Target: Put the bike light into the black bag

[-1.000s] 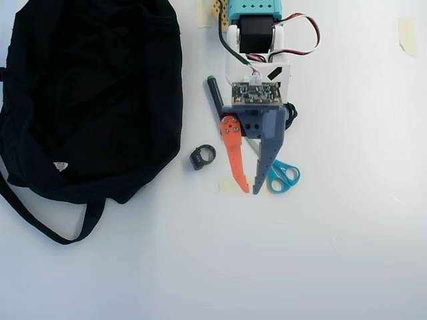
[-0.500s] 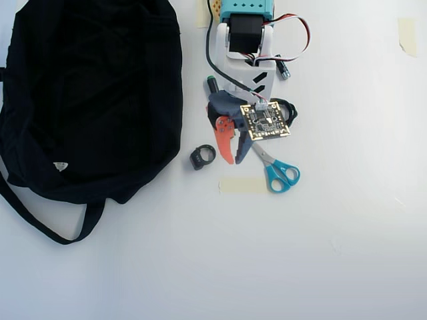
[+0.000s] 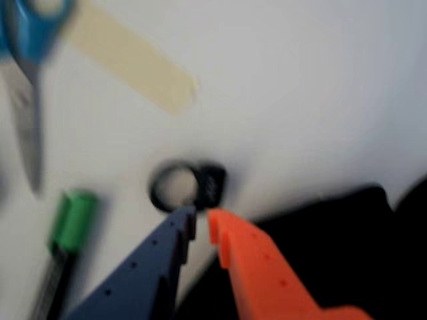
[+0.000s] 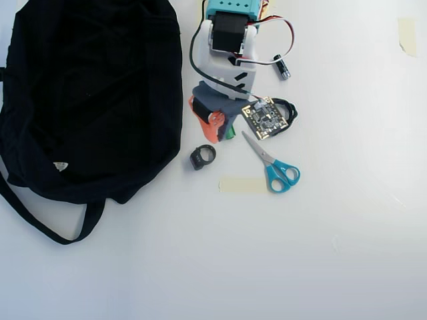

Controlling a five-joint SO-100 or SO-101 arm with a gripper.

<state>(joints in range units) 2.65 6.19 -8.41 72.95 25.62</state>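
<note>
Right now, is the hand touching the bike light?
Apart. The overhead view shows bare table between the hand and the bike light; in the blurred wrist view the fingertips merely line up near it.

Seen from the wrist view, end effector (image 3: 200, 220) rising from the bottom edge of the frame, blue-grey finger at left, orange finger at right, tips barely parted with nothing between; folded at top centre overhead.
</note>
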